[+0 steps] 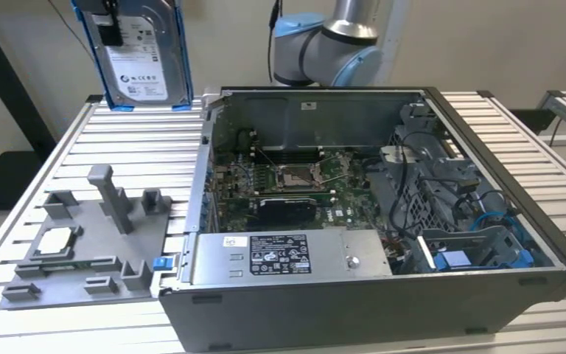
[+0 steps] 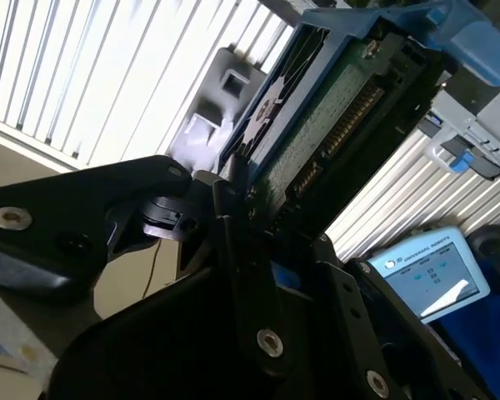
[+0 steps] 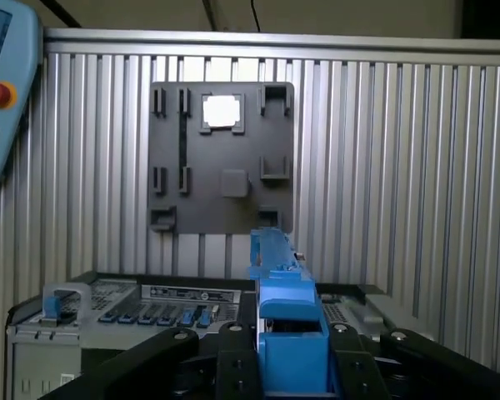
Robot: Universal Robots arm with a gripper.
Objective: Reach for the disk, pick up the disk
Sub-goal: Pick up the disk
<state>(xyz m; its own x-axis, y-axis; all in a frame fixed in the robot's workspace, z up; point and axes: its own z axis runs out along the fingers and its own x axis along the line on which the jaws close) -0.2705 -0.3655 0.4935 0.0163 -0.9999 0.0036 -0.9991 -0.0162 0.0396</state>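
The flat silver metal disk with a white label and blue plastic side rails (image 1: 142, 63) hangs upright, held clear of the ribbed aluminium table (image 1: 135, 147), at the exterior view's left. The black claw (image 3: 287, 333) is clenched on its blue-railed edge. Below lie a grey plastic fixture plate (image 1: 77, 258) and an open grey computer case (image 1: 362, 310).

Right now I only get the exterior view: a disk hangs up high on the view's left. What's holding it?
Observer: The gripper. In the first wrist view its black fingers clamp the disk between them.
Operator: I see a white label. What's on the back?
Observer: A green circuit board, in the second wrist view.
Operator: Anything else I'm missing?
Observer: A control tablet with a lit screen, in the second wrist view.
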